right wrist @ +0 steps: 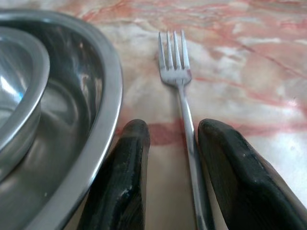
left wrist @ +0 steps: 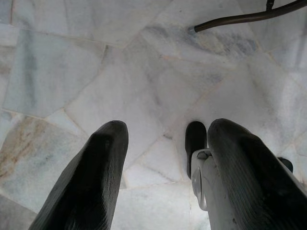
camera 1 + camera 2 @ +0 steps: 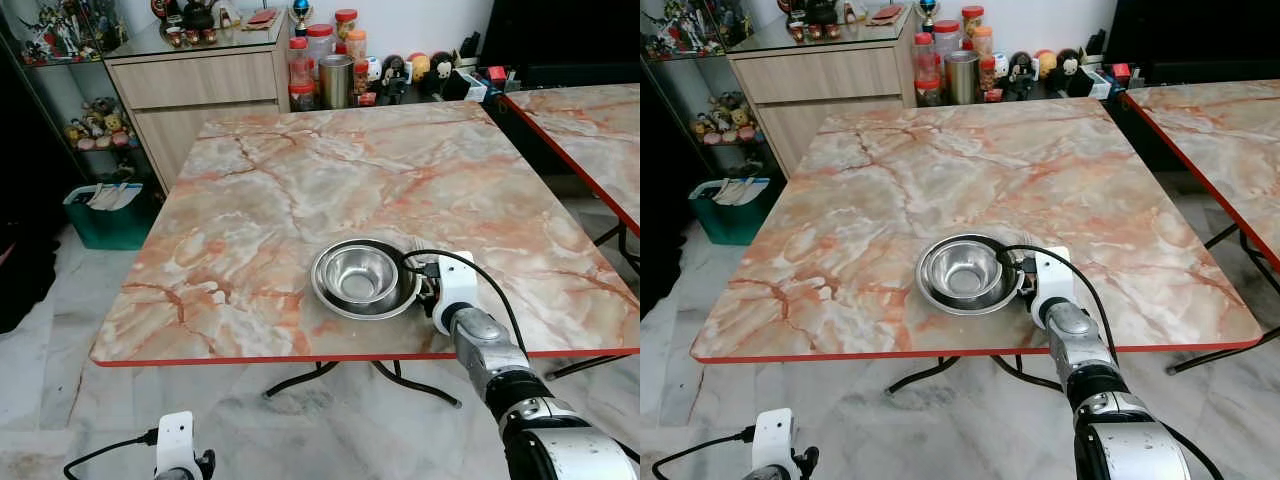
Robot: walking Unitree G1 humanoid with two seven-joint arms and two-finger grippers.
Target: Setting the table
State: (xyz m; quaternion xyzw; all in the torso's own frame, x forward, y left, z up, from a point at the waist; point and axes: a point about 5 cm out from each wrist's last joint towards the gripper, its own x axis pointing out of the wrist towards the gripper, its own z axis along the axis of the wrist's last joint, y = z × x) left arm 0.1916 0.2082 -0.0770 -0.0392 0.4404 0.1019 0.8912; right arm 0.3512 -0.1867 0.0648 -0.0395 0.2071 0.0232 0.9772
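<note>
A steel bowl sits inside a wider steel plate near the front edge of the marble table. Just right of the plate lies a steel fork, tines pointing away from me. My right gripper rests low over the table with its fingers open on either side of the fork's handle; the handle lies against one finger. The fork's tines peek out beyond the gripper. My left arm hangs below the table edge, its gripper open over the floor.
A second marble table stands to the right. Behind the table are a wooden cabinet and jars. A green bin sits on the floor at left. Black table legs cross underneath.
</note>
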